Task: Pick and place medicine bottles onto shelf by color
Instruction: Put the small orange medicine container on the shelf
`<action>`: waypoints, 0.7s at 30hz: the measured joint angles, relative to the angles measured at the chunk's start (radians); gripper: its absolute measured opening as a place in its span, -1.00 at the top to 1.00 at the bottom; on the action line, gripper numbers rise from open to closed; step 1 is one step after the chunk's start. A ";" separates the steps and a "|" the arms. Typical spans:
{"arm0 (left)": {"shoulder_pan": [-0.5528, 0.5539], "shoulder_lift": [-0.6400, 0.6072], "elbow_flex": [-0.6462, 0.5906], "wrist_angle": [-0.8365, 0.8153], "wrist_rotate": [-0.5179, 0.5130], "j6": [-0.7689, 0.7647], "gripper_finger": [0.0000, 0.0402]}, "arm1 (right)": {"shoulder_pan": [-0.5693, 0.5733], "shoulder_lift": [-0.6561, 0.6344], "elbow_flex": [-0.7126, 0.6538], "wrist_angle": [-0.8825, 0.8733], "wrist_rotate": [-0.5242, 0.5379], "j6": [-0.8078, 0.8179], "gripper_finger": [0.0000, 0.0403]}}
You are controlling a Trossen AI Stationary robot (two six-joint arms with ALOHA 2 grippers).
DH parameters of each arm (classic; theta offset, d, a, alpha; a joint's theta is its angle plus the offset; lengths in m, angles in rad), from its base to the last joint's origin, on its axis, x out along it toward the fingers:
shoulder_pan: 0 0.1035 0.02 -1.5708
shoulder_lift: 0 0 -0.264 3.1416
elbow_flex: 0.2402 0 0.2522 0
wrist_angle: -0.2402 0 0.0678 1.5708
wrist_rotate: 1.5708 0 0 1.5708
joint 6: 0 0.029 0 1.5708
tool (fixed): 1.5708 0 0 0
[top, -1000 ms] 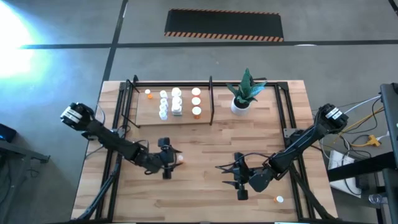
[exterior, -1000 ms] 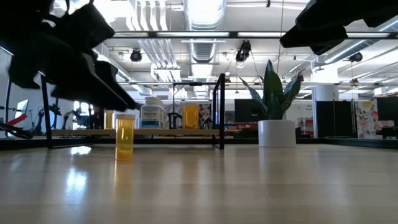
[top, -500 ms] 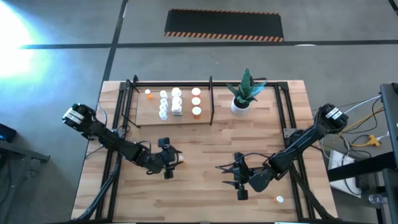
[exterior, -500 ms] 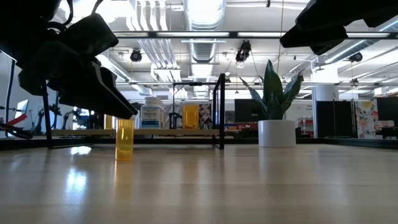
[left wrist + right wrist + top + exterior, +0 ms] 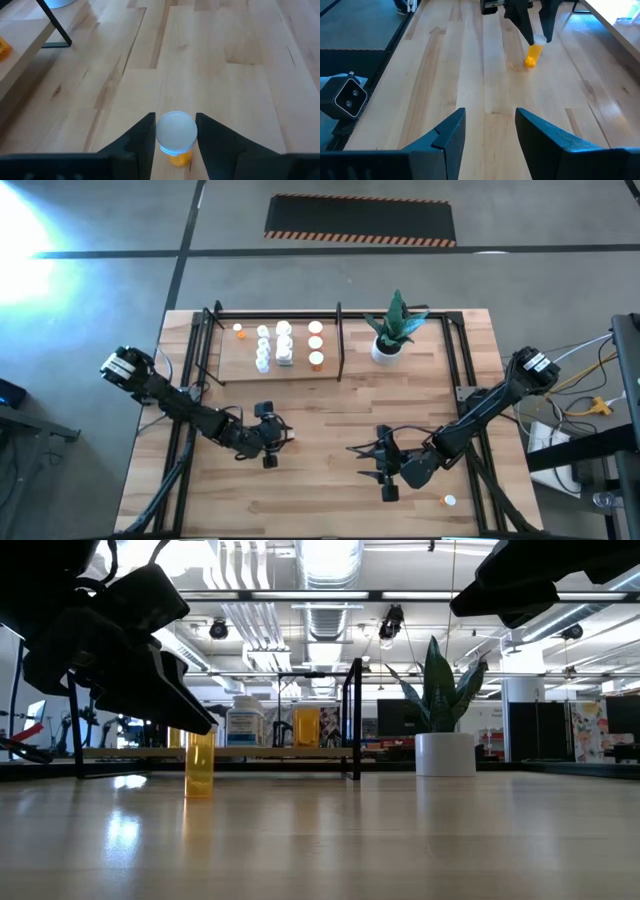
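The left pincer (image 5: 283, 436) is low over the worktop (image 5: 330, 480), in front of the shelf (image 5: 235, 368) and on its left half. Its two fingers (image 5: 142, 137) stand on both sides of an upright orange bottle with a white cap (image 5: 176, 134); they are very near the cap, but it is hard to tell if they press it. The bottle stands on the worktop, well apart from the shelf.

On the shelf, left of the black divider bar (image 5: 339, 340), stand the sorted bottles: one orange bottle (image 5: 238, 331) far to the left, white bottles (image 5: 264, 348) in the middle and orange bottles with white caps (image 5: 316, 343) just beside the divider. Right of the divider is a white pot with a green plant (image 5: 390, 340).

The right pincer (image 5: 368, 461) hangs in front of the shelf on the right side, open and holding nothing. One more white-capped bottle (image 5: 449, 501) lies near the worktop's front right corner, far from the shelf.
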 joint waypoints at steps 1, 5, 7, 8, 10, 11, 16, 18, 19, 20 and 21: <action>0.000 0.000 0.000 0.000 0.000 0.000 0.41 | 0.000 0.000 0.000 0.000 0.000 0.000 0.20; 0.000 0.000 0.000 -0.001 0.003 0.000 0.41 | 0.000 0.000 0.000 0.000 0.000 0.000 0.20; 0.000 0.000 0.002 -0.002 0.004 0.001 0.41 | 0.000 0.000 0.000 0.000 0.000 0.000 0.20; 0.000 0.000 0.003 -0.003 0.005 0.001 0.41 | 0.000 0.000 0.000 0.000 0.000 0.000 0.20; 0.000 -0.005 0.005 -0.009 0.008 0.002 0.41 | 0.000 0.000 0.000 0.000 0.000 0.000 0.20; 0.000 -0.010 0.005 -0.012 0.008 0.002 0.41 | 0.000 0.000 0.000 0.000 0.000 0.000 0.20; 0.000 -0.083 0.015 -0.103 0.008 0.000 0.41 | 0.000 0.000 0.000 0.000 0.000 0.000 0.20; 0.000 -0.130 0.015 -0.160 0.008 -0.007 0.41 | 0.000 0.000 0.000 0.000 0.000 0.000 0.20; 0.000 -0.157 0.019 -0.194 0.003 -0.023 0.41 | 0.000 0.000 0.000 0.000 0.000 0.000 0.20; 0.000 -0.188 0.023 -0.239 -0.008 -0.043 0.41 | 0.000 0.000 0.000 0.000 0.000 0.000 0.20; 0.000 -0.222 0.027 -0.300 -0.030 -0.066 0.41 | 0.000 0.000 0.000 0.000 0.000 0.000 0.20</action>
